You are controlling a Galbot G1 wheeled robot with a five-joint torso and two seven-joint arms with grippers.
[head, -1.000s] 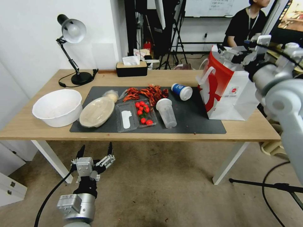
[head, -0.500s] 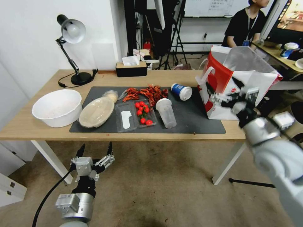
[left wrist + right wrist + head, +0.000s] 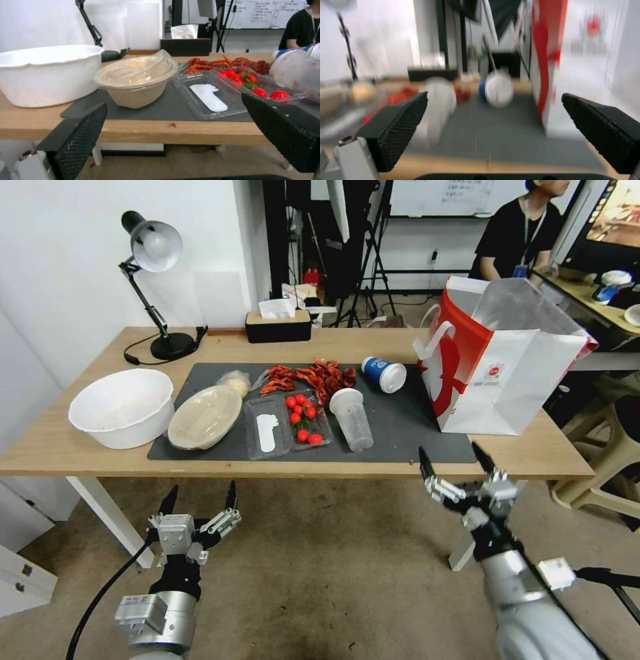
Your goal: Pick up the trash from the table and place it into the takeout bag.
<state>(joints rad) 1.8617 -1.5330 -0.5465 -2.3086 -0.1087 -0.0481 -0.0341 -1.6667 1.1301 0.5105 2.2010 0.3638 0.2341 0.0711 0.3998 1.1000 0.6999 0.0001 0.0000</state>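
Hovering in front of the table's (image 3: 80, 450) front edge, both grippers hang spread wide and empty.

On the dark mat (image 3: 407, 430), the beige oval container (image 3: 204, 416) sits beside the white bowl (image 3: 121, 406), with the small wrapped wad (image 3: 235, 381) just behind it; the clear plastic cup (image 3: 351, 418) lies tipped near the cherry tomato box (image 3: 303, 419), and the blue paper cup (image 3: 384, 373) lies on its side close to the takeout bag (image 3: 507, 373) — upright at the table's right end. Left gripper (image 3: 198, 499) sits low in front of the container, right gripper (image 3: 455, 465) low before the bag — neither touches anything.
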